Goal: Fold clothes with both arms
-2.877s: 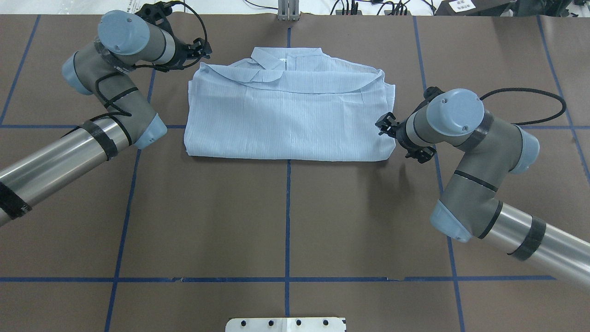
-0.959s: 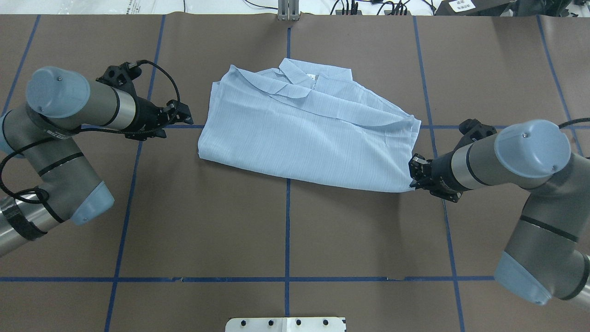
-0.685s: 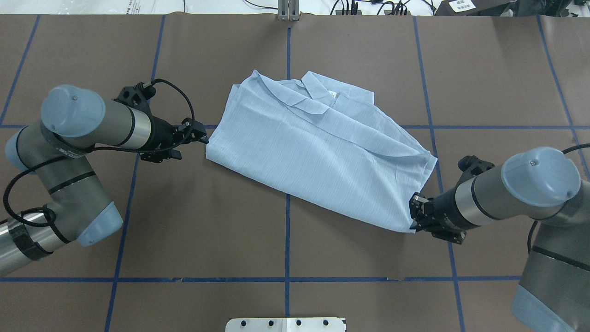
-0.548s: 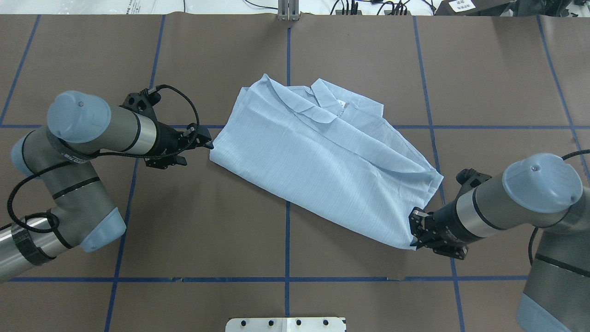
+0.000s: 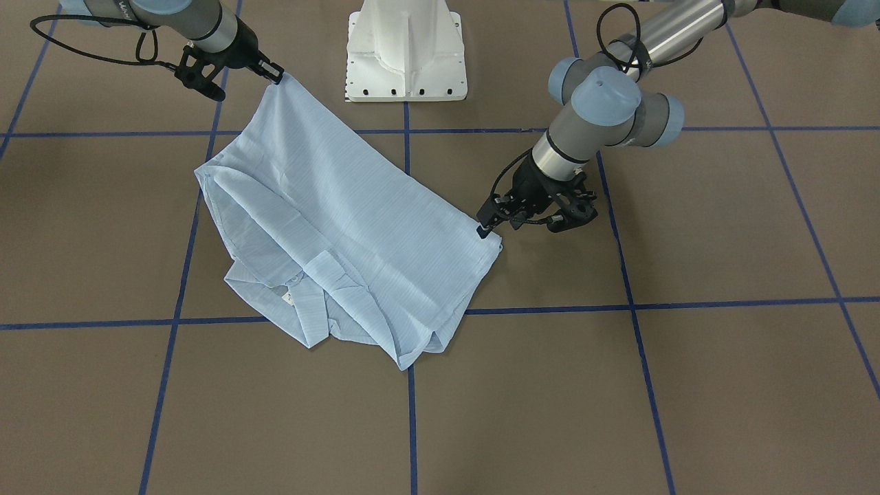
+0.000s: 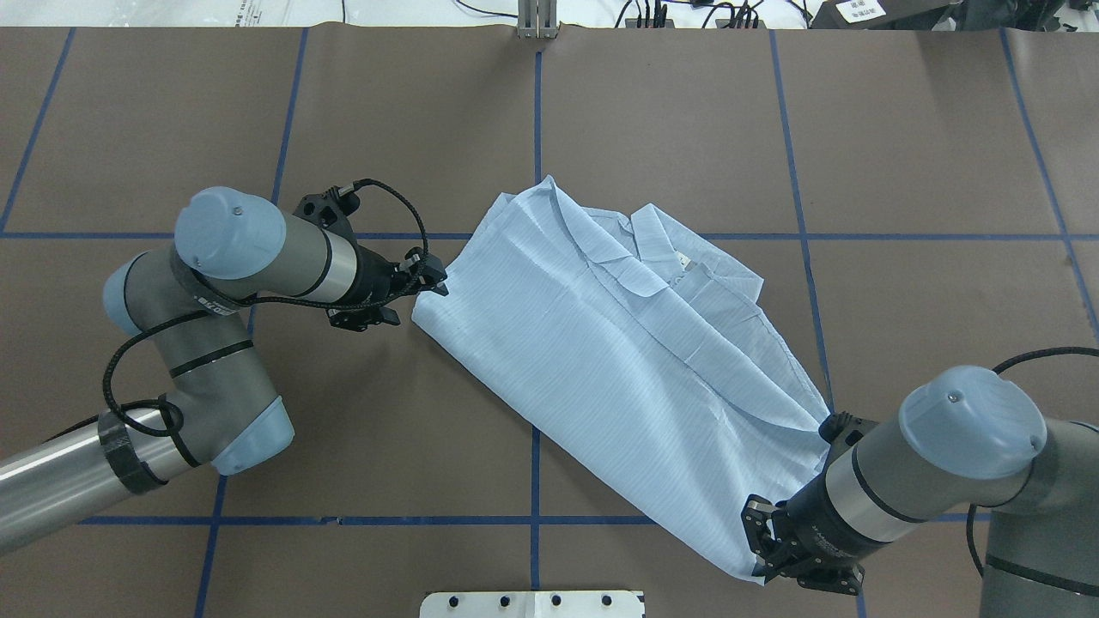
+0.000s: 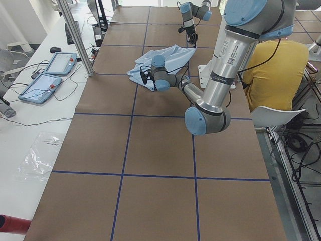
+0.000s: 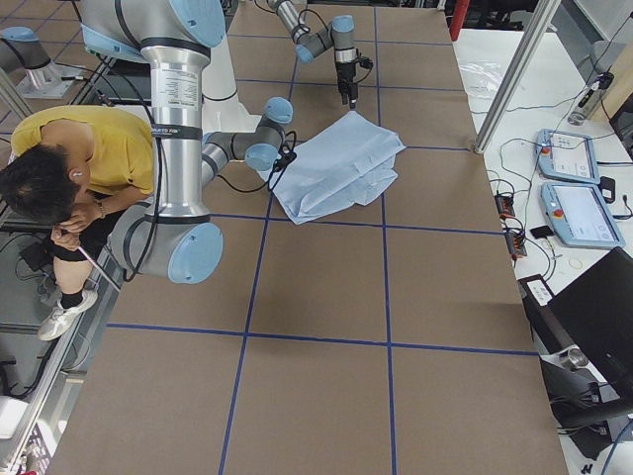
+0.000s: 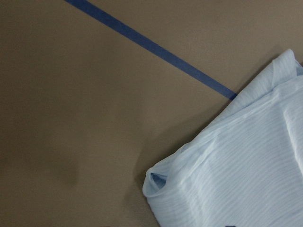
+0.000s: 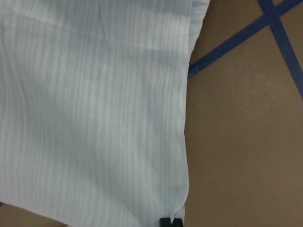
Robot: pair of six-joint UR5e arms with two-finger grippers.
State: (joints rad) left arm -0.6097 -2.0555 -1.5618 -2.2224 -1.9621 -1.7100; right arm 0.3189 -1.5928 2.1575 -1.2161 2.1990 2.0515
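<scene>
The pale blue striped shirt (image 6: 618, 360) lies folded and slanted across the table's middle, collar (image 6: 644, 249) at its far side. It also shows in the front view (image 5: 330, 227). My left gripper (image 6: 434, 283) is open beside the shirt's left corner, also seen in the front view (image 5: 485, 227). My right gripper (image 6: 760, 562) is shut on the shirt's near right corner by the table's near edge, also in the front view (image 5: 278, 74). The left wrist view shows a shirt edge (image 9: 236, 179). The right wrist view shows shirt fabric (image 10: 94, 118).
The white pedestal base (image 5: 405, 48) stands at the table's near edge, close to my right gripper. Blue tape lines (image 6: 536, 112) cross the brown table cover. A person in yellow (image 8: 89, 148) sits behind the robot. Two tablets (image 7: 50, 75) lie beyond the far edge.
The right gripper has taken a shirt corner, and both grippers have moved toward the robot. The shirt has been dragged nearer and swung, its right end now by the near edge.
</scene>
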